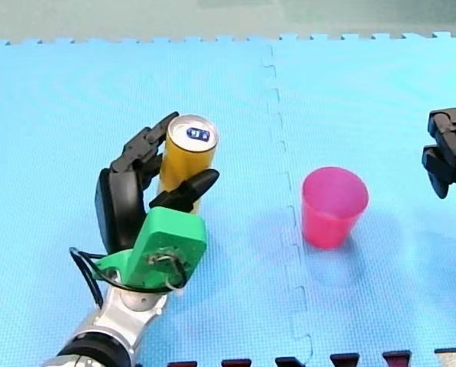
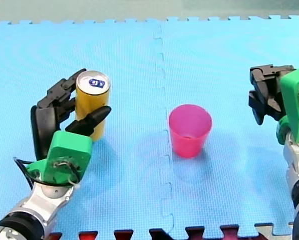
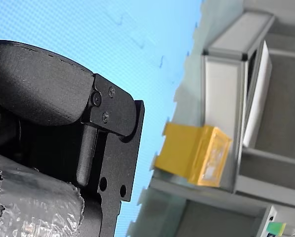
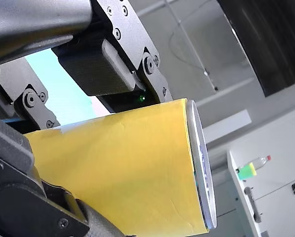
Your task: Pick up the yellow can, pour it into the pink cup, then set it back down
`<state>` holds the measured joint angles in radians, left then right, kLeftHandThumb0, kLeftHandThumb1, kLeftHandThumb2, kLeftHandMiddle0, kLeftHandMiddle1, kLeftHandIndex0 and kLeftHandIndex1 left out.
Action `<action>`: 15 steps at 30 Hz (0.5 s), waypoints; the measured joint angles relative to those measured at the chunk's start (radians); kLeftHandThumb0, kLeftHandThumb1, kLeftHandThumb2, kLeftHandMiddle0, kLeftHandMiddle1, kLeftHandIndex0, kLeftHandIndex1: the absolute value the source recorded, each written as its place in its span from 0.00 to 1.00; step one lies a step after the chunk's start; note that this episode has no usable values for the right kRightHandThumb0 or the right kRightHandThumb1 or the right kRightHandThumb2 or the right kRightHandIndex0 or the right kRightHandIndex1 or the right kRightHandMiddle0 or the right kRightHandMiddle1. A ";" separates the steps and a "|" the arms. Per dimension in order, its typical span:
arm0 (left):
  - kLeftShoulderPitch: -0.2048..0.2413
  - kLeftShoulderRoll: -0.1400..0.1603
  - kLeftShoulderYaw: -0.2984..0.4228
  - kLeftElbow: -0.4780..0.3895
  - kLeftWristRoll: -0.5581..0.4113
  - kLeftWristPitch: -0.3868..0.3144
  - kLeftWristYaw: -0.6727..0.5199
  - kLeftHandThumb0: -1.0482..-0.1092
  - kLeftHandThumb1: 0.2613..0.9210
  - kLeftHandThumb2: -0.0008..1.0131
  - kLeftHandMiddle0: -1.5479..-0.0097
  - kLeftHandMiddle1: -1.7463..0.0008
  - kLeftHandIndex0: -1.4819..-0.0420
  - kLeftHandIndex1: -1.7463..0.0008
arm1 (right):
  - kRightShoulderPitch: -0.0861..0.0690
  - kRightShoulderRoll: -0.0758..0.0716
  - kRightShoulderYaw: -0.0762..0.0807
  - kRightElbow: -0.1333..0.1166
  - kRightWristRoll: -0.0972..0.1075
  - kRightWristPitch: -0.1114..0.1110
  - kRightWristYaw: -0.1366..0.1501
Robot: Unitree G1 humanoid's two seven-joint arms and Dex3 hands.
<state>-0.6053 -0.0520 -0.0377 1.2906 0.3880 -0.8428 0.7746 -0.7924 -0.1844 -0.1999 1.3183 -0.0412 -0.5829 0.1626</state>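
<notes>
Entry: left hand point(image 1: 140, 191) closed round the yellow can point(image 1: 188, 157) on the blue foam mat point(image 1: 365, 92).

I noted the mat covering the whole work surface, with a jigsaw seam running down its middle. My left hand came in from the lower left, with two fingers wrapped on the can's far side and the thumb pressed across its near side. In the second wrist view the black fingers point(image 4: 98, 64) lay tight against the yellow wall. The right hand point(image 2: 267, 95) sat at the mat's right edge, fingers curled on nothing, well apart from the cup. The pink cup point(image 1: 334, 206) stood upright, mouth up, just right of the seam, between the two hands. The can was upright left of the seam, its silver top facing up. I could not tell whether its base touched the mat.
</notes>
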 measured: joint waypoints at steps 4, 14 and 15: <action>-0.002 -0.004 0.013 0.005 -0.041 -0.003 -0.046 0.71 0.80 0.00 0.13 0.99 0.19 1.00 | -0.001 -0.002 -0.001 0.000 0.000 0.000 0.000; 0.002 -0.050 0.131 0.010 -0.267 -0.007 -0.369 0.71 0.80 0.00 0.16 1.00 0.20 1.00 | 0.000 -0.002 -0.001 0.000 -0.002 0.000 0.003; 0.002 -0.056 0.147 0.010 -0.294 -0.007 -0.406 0.71 0.80 0.00 0.16 1.00 0.20 1.00 | 0.000 -0.002 -0.001 0.000 -0.001 0.000 0.004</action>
<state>-0.6029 -0.1082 0.1096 1.3008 0.0936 -0.8500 0.3688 -0.7928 -0.1860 -0.2013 1.3184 -0.0427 -0.5829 0.1669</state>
